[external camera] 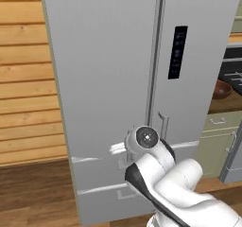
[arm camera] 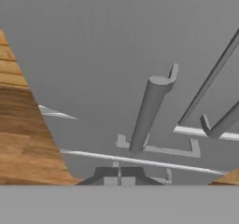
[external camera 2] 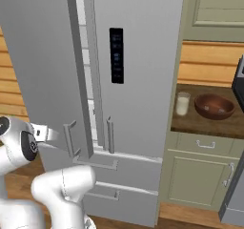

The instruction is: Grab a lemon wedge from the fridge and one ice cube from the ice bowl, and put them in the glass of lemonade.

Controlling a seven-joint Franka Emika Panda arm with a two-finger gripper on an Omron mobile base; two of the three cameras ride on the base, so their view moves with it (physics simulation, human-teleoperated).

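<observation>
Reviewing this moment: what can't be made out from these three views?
- Lemon wedge: the fridge left door is only ajar; its edge hides the shelves.
- Ice in the bowl: too small in the right base view; cut by the edge in the left.
- Gripper: fingertips shut; contact with the left handle can't be judged in the hand view.

We see flat, even rendered light with no glare or clear source; the fridge door reads a uniform grey. Shadows are faint. Edges look soft and slightly pixelated, most in the hand view, where the door handle blurs.
</observation>
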